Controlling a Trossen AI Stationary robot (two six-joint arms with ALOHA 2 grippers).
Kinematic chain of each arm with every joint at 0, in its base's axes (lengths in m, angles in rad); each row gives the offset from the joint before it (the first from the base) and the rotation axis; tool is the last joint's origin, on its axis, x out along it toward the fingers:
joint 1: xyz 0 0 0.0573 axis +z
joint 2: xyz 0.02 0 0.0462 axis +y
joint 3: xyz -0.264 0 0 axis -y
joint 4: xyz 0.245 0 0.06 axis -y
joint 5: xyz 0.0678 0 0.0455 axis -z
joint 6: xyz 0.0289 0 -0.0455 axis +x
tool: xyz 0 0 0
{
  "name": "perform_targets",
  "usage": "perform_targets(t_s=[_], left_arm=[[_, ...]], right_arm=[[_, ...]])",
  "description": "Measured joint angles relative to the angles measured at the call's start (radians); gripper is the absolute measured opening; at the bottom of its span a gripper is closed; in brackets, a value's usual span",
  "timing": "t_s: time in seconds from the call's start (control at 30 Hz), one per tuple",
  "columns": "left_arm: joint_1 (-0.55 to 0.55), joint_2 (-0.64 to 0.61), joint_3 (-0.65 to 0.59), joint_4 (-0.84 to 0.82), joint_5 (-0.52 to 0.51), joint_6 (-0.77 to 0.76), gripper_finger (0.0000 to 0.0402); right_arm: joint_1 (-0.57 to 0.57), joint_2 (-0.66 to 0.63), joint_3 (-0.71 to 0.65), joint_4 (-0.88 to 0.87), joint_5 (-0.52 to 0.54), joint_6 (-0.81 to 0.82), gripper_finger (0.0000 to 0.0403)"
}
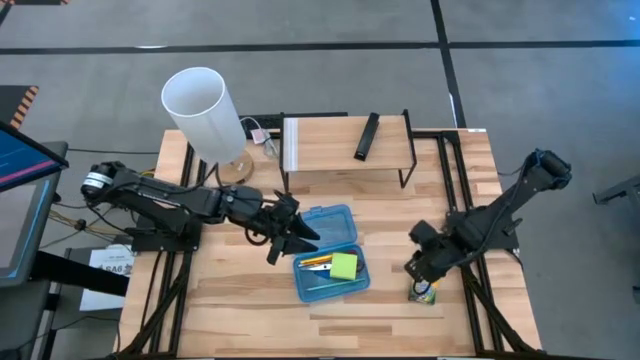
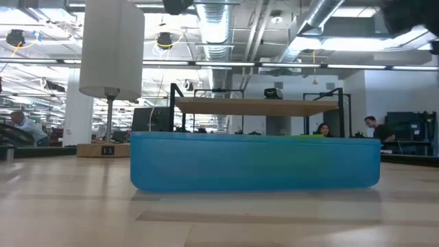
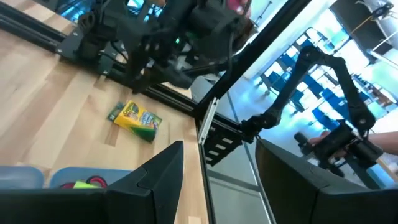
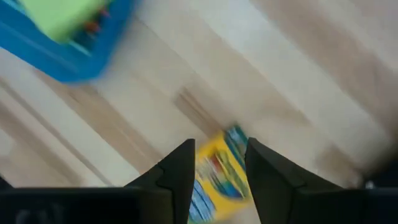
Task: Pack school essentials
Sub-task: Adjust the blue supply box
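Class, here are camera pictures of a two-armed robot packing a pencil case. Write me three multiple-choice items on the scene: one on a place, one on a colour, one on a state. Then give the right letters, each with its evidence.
1. Where is the crayon box?
A. inside the blue case
B. on the table under the right gripper
C. on the small shelf

2. What colour is the sticky-note pad in the blue case?
A. green
B. red
C. white

3. How do the right gripper's fingers stand?
A. shut on a pencil
B. shut on the sticky-note pad
C. open, either side of the crayon box

Answers:
1 B: the high view shows it on bare wood outside the case.
2 A: it shows light green from above.
3 C: the right wrist view shows the box in the gap between them.

The left gripper is high above the table.
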Motion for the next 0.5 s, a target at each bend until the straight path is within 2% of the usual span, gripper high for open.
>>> perform_targets(t_s=[0.4,0.5], left_arm=[[0.0,0.012,0.0,0.0,0.001,-0.006,0.0187],[0.0,0.013,0.0,0.0,-0.001,-0.014,0.0187]], right_arm=[[0.141,0.126,-0.088,0.061,-0.23,0.272,0.0101],[0.173,0.165,-0.092,0.074,-0.252,0.327,0.0075]])
